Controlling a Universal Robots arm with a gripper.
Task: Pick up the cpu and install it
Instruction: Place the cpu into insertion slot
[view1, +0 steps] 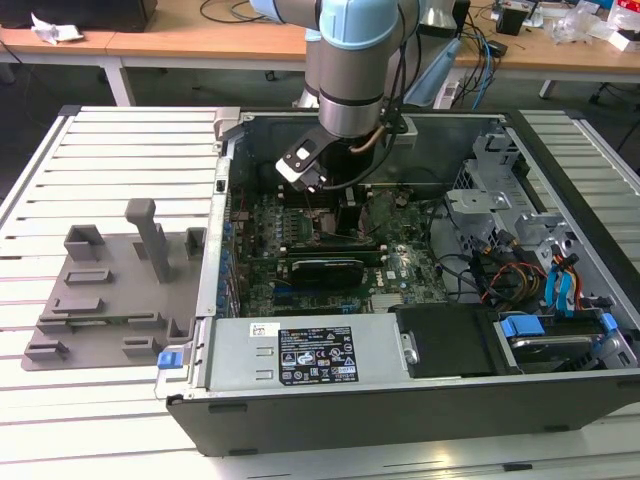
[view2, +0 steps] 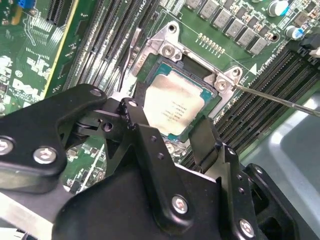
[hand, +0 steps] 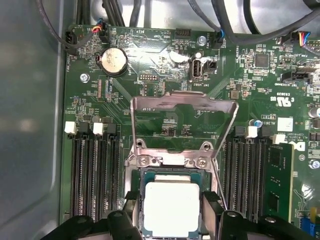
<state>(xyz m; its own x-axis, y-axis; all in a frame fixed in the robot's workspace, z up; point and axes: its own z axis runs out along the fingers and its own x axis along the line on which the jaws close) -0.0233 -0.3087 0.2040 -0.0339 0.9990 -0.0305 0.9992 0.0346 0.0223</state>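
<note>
The cpu (hand: 171, 207), a square chip with a silver top and a green rim, lies level within the black socket frame (hand: 170, 161) on the green motherboard (hand: 150, 75). In the second wrist view the cpu (view2: 172, 107) sits between two black fingers (view2: 134, 117). My gripper (hand: 171, 215) reaches down inside the open computer case (view1: 330, 120), and its fingertips straddle two opposite edges of the chip, not shut on it. The socket's metal load plate (hand: 182, 97) stands swung open behind the chip. The arm hides the chip in the exterior view, where the gripper (view1: 335, 200) hangs over the board.
Memory slots (hand: 92, 170) flank the socket on both sides, and one holds a module (hand: 280, 180). A thin socket lever (view2: 280, 100) juts out beside the frame. A grey fixture tray (view1: 110, 280) lies on the slatted table at the exterior view's left. Cables and drive cages (view1: 520, 260) crowd the case's right.
</note>
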